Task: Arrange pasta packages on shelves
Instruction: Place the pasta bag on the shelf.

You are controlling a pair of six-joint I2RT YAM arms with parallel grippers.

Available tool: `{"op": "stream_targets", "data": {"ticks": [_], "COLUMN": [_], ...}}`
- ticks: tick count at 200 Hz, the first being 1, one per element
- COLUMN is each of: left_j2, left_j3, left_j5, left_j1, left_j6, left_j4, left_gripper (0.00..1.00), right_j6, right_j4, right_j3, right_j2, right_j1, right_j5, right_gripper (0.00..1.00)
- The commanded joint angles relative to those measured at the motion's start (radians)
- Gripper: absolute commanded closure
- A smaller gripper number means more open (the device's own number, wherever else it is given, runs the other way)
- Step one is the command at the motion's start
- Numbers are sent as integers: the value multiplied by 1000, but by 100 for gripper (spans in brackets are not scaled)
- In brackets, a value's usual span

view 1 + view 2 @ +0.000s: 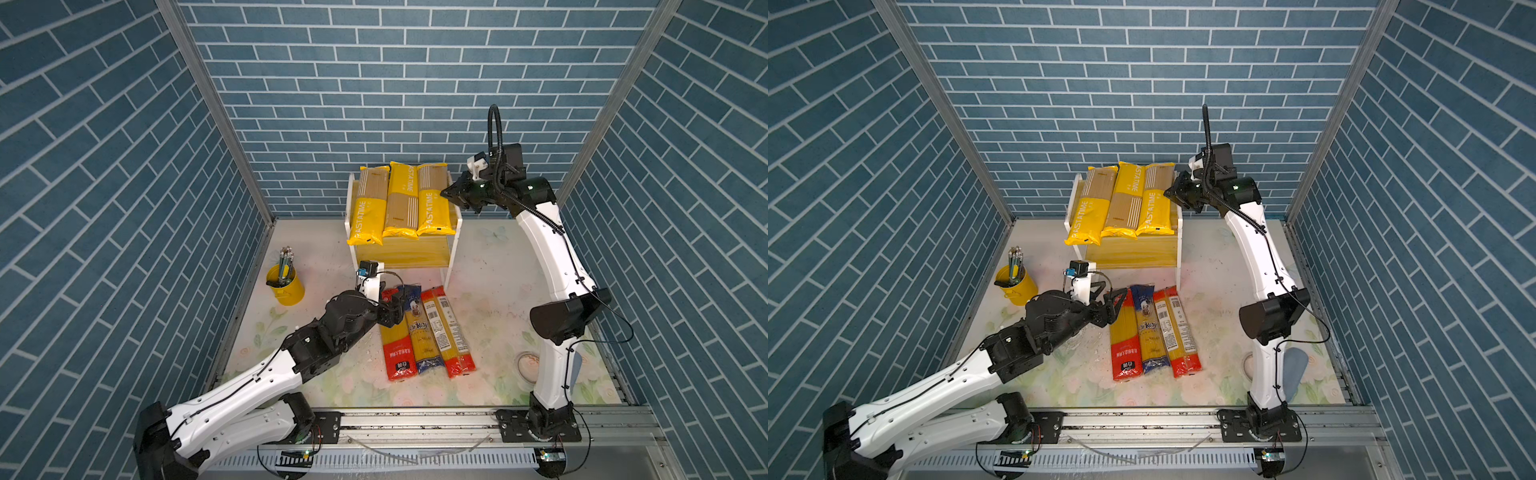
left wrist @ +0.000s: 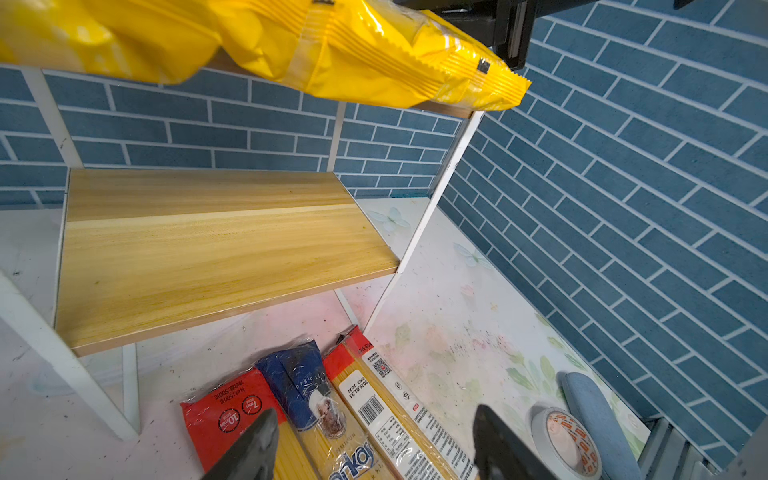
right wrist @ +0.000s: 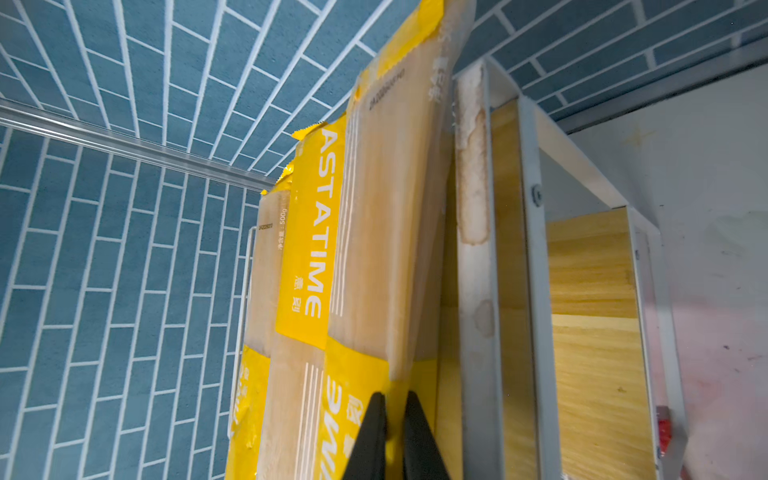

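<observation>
Now the left pincer [image 2: 374, 415] hangs wide open and empty by the three counter bags' [image 1: 419, 332] far ends. Their long axes point toward the lower shelf [image 2: 208, 249].

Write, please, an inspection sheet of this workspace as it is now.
Surface: floral table cover, stained.
Job's things: three PASTATIME bags side by side on the rack's top board, overhanging its front; lower board bare; three clear bags on the table before the rack.
Clutter: yellow pencil cup; tape roll.
Grippers: left gripper open above the clear bags; right gripper at the rightmost PASTATIME bag, jaws almost together, grip unclear.
Cables: black conduit arches over the right wrist.
Surroundings: blue brick-pattern walls; metal rail in front.
</observation>
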Motion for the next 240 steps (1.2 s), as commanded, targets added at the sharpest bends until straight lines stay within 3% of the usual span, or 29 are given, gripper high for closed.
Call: {"op": "stream_targets", "data": {"ticks": [1,40,109,164,202,240], "left_j2": [13,33,30,42,67,76], "left_j3": [3,16,25,34,14,-58], "left_j5": [11,25,-7,-22,-38,28], "left_j1": [-6,-6,-6,-6,-6,-13], "left_j6": [-6,-7,-24,-35,-60,-94], "left_j4": [18,31,13,-19,-29,81], "left_gripper": [26,25,26,26,25,24], "right_j6": [-94,-157,-176,-194,-217,-200], "right_j4": [-28,-53,-75,6,161,304], "right_j3": [45,48,61,-167,-504,-832], "right_j2": [-28,-68,-127,-277,-483,-713], "right_j1": [5,5,6,10,30,42], "right_j5": [27,25,-18,-4,94,220], "right_gripper": [83,70,69,70,72,74]}}
